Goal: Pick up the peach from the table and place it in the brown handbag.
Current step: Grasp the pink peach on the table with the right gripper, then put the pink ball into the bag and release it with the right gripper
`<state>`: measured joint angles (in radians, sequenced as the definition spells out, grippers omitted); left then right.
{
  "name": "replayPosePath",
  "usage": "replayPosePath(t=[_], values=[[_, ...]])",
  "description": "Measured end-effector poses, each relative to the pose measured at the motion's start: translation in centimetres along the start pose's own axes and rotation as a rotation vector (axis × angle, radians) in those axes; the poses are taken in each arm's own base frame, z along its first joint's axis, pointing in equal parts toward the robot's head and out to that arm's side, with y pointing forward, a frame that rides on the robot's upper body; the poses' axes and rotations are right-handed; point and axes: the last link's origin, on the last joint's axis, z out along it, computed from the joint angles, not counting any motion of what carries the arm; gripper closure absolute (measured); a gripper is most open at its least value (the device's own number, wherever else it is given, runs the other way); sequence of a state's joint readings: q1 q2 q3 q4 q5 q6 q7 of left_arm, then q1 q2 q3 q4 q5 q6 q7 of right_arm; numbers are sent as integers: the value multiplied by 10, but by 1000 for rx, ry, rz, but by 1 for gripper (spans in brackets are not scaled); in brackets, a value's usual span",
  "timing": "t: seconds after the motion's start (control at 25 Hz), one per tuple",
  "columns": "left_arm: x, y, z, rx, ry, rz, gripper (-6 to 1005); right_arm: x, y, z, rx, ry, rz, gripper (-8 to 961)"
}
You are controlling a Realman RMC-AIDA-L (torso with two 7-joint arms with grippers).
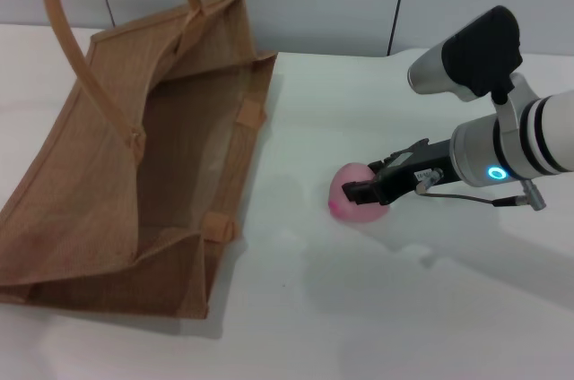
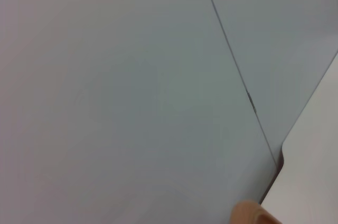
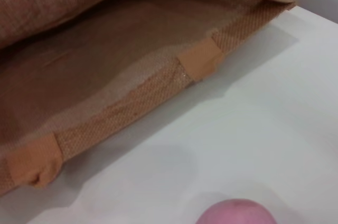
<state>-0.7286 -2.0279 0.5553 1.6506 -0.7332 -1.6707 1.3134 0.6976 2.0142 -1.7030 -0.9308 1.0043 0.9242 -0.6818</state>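
Observation:
The pink peach [image 1: 344,203] lies on the white table [image 1: 377,308], a little right of the brown handbag [image 1: 108,183]. The bag lies on its side with its mouth open toward the peach and its handles arching up. My right gripper [image 1: 369,179] comes in from the right, low over the table, open, with one black finger in front of the peach and one behind it. The right wrist view shows the top of the peach [image 3: 235,213] and the bag's open rim [image 3: 132,84] beyond it. My left gripper is out of view.
Bare table [image 3: 274,102] separates the peach from the bag's rim. A grey wall panel [image 2: 132,92] fills the left wrist view, with a tan bit of a bag handle [image 2: 252,215] and the table's corner [image 2: 311,166] at its edge.

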Motion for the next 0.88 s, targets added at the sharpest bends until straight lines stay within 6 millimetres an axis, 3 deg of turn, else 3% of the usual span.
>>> replayPosePath(t=[0.36,0.64,0.88], values=[[1,-1,1,6,2,6,840,-9,-2,0,-16,25,3,458],[2,-1,3,1,6,5,832,-48,10,-15,-26,-73,-73,506],[10,1,7,-8,23,24,825,-67,16,-20,-32,-115,-102,551]])
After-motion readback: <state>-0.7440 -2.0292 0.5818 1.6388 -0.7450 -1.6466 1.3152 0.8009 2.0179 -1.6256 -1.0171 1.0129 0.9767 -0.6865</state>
